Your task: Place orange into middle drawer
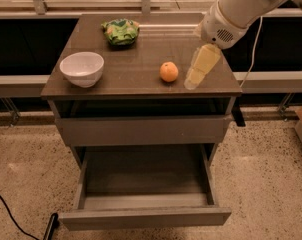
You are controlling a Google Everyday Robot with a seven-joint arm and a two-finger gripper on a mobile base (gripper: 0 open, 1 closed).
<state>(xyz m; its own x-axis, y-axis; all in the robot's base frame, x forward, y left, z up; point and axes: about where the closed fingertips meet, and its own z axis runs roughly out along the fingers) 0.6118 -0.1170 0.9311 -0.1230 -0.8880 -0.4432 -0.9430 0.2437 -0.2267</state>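
1. The orange (168, 71) is seen resting on the bench (136, 54), near its front edge. It is not yet lifted, so the pick-up step is judged to be the one in hand.
2. The gripper (193, 80) is held tilted, its tip still well above the bench surface. This raised, slanted pose is judged to be an approach for a grasp from above.
3. Whether the jaws are wide or narrow cannot be told, since they are presented as a single pale wedge.
4. The orange lies just beside the jaws, on the side toward the bowl (82, 68). It is apart from them and not between them.
5. The middle drawer (141, 217) is pulled out below and in front of the jaws, with nothing seen on its dark floor. It is judged to be left open so that the fruit can be lowered straight in.
6. A closed drawer front (141, 130) is located between the bench top and the open drawer.
7. The bowl is placed well beyond the orange from the jaws. The snack bag (121, 31) is placed farther back; both are judged to be clear of the likely path.
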